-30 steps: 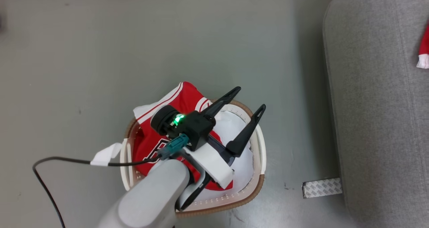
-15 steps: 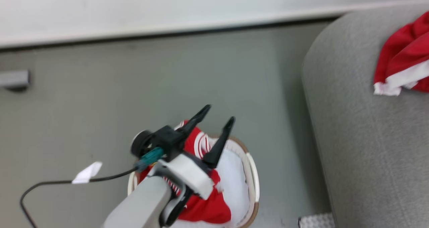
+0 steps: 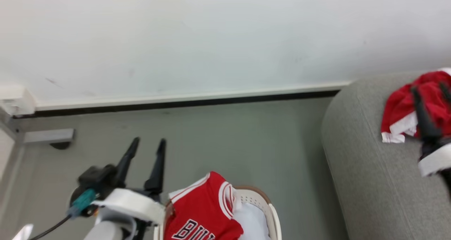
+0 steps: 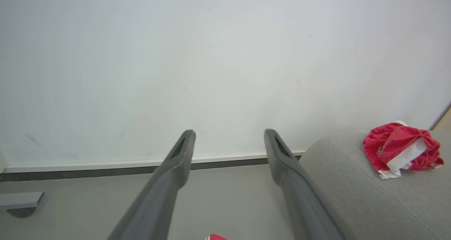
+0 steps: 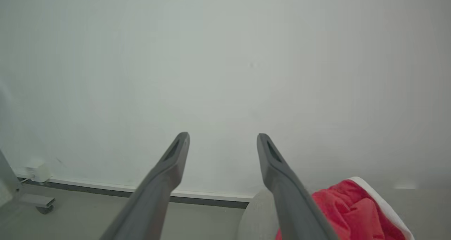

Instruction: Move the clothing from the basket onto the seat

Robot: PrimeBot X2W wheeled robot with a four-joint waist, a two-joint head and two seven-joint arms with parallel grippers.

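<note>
A red jersey (image 3: 202,211) with white bands and black-and-white lettering lies heaped in the cream basket (image 3: 272,211) at the bottom of the head view. My left gripper (image 3: 148,142) stands open to the left of the basket, holding nothing; in its wrist view the left gripper (image 4: 229,133) points at the wall. A crumpled red and white garment (image 3: 401,106) lies on the grey seat (image 3: 366,169), also visible as the garment (image 4: 401,150) on the seat (image 4: 338,187). My right gripper (image 3: 430,92) hovers open just over that garment (image 5: 345,208); the right gripper (image 5: 222,136) holds nothing.
A white wall with a dark baseboard (image 3: 183,104) runs behind the grey floor. A grey furniture foot (image 3: 49,136) and a small white box (image 3: 12,99) sit at the far left. A black cable (image 3: 49,229) trails from my left arm.
The head camera has tilted up, bringing the wall into view. My left gripper has left the space over the basket and stands to its left. My right gripper now shows open over the garment on the seat.
</note>
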